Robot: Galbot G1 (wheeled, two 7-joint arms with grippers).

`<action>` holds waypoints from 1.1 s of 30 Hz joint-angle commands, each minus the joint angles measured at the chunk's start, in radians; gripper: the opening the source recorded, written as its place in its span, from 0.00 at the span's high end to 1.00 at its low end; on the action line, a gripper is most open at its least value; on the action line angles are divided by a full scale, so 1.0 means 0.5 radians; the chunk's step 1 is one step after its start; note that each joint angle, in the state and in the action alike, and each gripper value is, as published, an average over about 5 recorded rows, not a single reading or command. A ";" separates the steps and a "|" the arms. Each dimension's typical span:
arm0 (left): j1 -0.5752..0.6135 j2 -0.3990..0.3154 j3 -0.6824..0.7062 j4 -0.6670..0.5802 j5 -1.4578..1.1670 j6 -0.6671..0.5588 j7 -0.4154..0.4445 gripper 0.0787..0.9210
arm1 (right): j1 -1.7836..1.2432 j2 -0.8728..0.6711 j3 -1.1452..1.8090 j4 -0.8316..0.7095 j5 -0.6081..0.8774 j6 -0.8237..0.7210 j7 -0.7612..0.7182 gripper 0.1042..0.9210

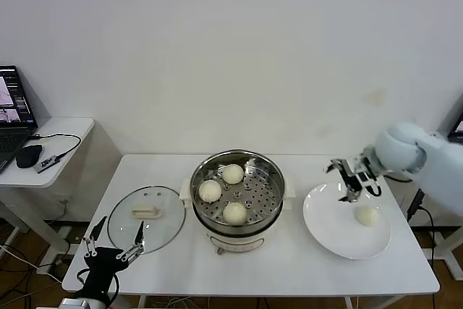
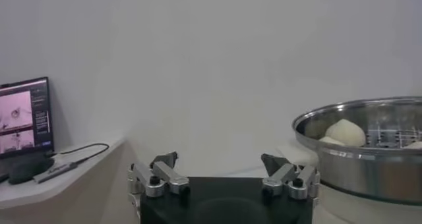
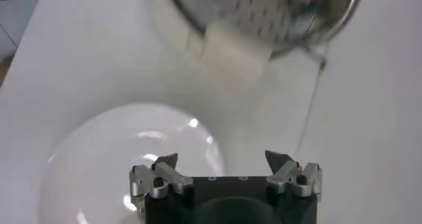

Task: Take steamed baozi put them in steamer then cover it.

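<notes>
The steel steamer stands mid-table on its white base, with three cream-white baozi on the perforated tray. A fourth baozi lies on the white plate at the right. My right gripper hovers open and empty over the plate's far edge, a little left of that baozi. In the right wrist view the gripper is above the plate with the steamer ahead. The glass cover with its cream handle lies flat left of the steamer. My left gripper is open at the table's front left corner.
A side table at the far left holds a laptop, a mouse and a cable. In the left wrist view the steamer rim with a baozi is near, and the laptop screen farther off.
</notes>
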 commanded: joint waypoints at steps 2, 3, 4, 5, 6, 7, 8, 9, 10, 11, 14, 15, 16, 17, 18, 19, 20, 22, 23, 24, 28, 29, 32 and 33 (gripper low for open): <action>0.011 -0.005 0.010 0.013 0.011 0.001 0.002 0.12 | -0.799 -0.110 0.686 -0.348 -0.335 0.016 0.000 0.12; 0.014 -0.006 0.009 0.014 0.011 0.001 0.002 0.12 | -0.821 -0.095 0.708 -0.387 -0.351 0.022 0.002 0.12; 0.017 -0.006 0.007 0.014 0.011 0.001 0.001 0.12 | -0.840 -0.079 0.728 -0.422 -0.362 0.029 0.003 0.12; 0.020 -0.007 0.006 0.015 0.011 0.001 0.001 0.12 | -0.861 -0.063 0.747 -0.457 -0.372 0.035 0.004 0.12; 0.021 -0.007 0.004 0.015 0.011 0.001 0.001 0.12 | -0.877 -0.048 0.763 -0.485 -0.382 0.041 0.005 0.12; 0.023 -0.008 0.003 0.016 0.011 0.001 0.001 0.12 | -0.892 -0.035 0.778 -0.511 -0.393 0.047 0.005 0.12; 0.023 -0.009 0.002 0.018 0.011 0.001 0.001 0.12 | -0.907 -0.018 0.793 -0.535 -0.404 0.053 0.005 0.12; 0.024 -0.009 0.002 0.020 0.011 0.001 0.001 0.12 | -0.921 -0.003 0.806 -0.558 -0.415 0.057 0.005 0.12; 0.024 -0.010 0.001 0.021 0.011 0.001 0.001 0.12 | -0.931 0.010 0.816 -0.577 -0.424 0.060 0.006 0.12; 0.024 -0.011 0.000 0.023 0.012 0.001 0.001 0.12 | -0.942 0.025 0.827 -0.599 -0.435 0.062 0.006 0.12; 0.026 -0.012 -0.002 0.023 0.011 0.001 0.001 0.12 | -0.961 0.067 0.843 -0.650 -0.461 0.067 0.005 0.12; 0.027 -0.011 -0.003 0.023 0.011 0.001 0.001 0.12 | -0.965 0.081 0.846 -0.667 -0.469 0.070 0.005 0.12; 0.026 -0.011 -0.005 0.024 0.010 0.001 0.001 0.12 | -0.968 0.095 0.848 -0.682 -0.475 0.074 0.005 0.12; 0.026 -0.010 -0.007 0.024 0.009 0.001 0.001 0.12 | -0.970 0.108 0.849 -0.696 -0.482 0.079 0.006 0.12; 0.026 -0.009 -0.008 0.025 0.009 0.002 0.001 0.12 | -0.971 0.123 0.850 -0.712 -0.489 0.083 0.006 0.12; 0.025 -0.008 -0.009 0.026 0.008 0.002 0.002 0.12 | -0.971 0.139 0.851 -0.728 -0.495 0.087 0.007 0.12; 0.024 -0.007 -0.011 0.027 0.007 0.002 0.002 0.12 | -0.970 0.155 0.852 -0.746 -0.501 0.090 0.009 0.12; 0.021 -0.006 -0.012 0.030 0.006 0.003 0.002 0.12 | -0.967 0.186 0.854 -0.778 -0.511 0.094 0.013 0.12; 0.019 -0.005 -0.013 0.032 0.006 0.004 0.002 0.12 | -0.964 0.202 0.854 -0.793 -0.516 0.096 0.015 0.12; 0.017 -0.005 -0.014 0.034 0.006 0.004 0.001 0.12 | -0.962 0.217 0.854 -0.809 -0.521 0.097 0.018 0.12; 0.014 -0.005 -0.015 0.040 0.004 0.004 0.002 0.12 | -0.954 0.271 0.853 -0.862 -0.537 0.099 0.029 0.12; 0.013 -0.004 -0.015 0.042 0.004 0.004 0.002 0.12 | -0.952 0.284 0.852 -0.874 -0.540 0.101 0.031 0.12; 0.010 -0.004 -0.017 0.049 0.002 0.004 0.001 0.12 | -0.948 0.322 0.847 -0.908 -0.557 0.102 0.035 0.13; 0.009 -0.004 -0.018 0.051 0.002 0.003 0.001 0.12 | -0.946 0.335 0.845 -0.918 -0.565 0.103 0.035 0.13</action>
